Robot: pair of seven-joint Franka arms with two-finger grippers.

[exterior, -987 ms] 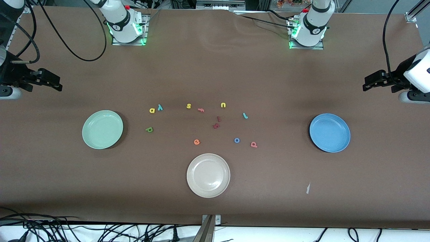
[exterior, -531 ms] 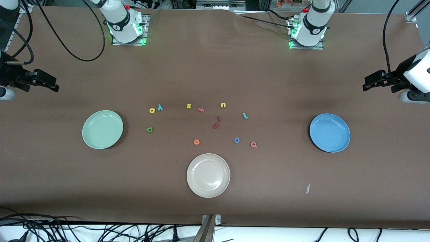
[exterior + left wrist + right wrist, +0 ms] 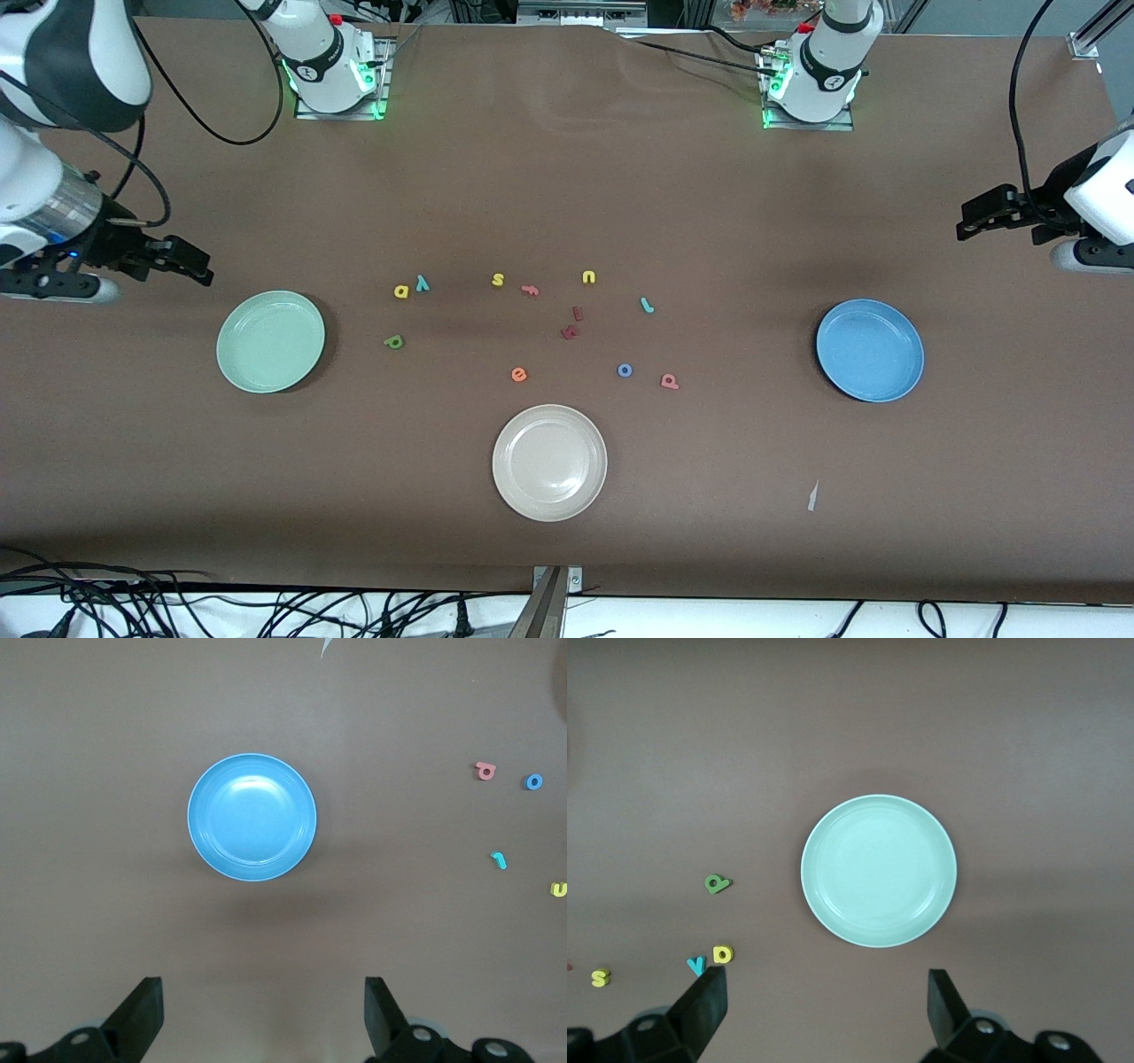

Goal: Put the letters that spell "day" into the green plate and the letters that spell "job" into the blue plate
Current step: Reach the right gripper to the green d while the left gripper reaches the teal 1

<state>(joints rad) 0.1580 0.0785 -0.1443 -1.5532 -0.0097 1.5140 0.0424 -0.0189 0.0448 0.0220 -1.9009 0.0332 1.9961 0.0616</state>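
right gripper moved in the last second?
Yes. The right gripper has moved down toward the table, jaws open and empty.

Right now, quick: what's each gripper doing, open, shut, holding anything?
Left gripper: open, holding nothing, above the table near the round blue plate.
Right gripper: open, holding nothing, near the round pale green plate.

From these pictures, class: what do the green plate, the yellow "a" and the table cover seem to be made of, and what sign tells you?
The green plate: likely hard plastic or melamine, glossy; light glints inside its rim.
The yellow "a": probably foam, matte; thick, flat colour, no shine.
The table cover: brown paper or thin sheet, matte; it lies flat and smooth near the arm bases.
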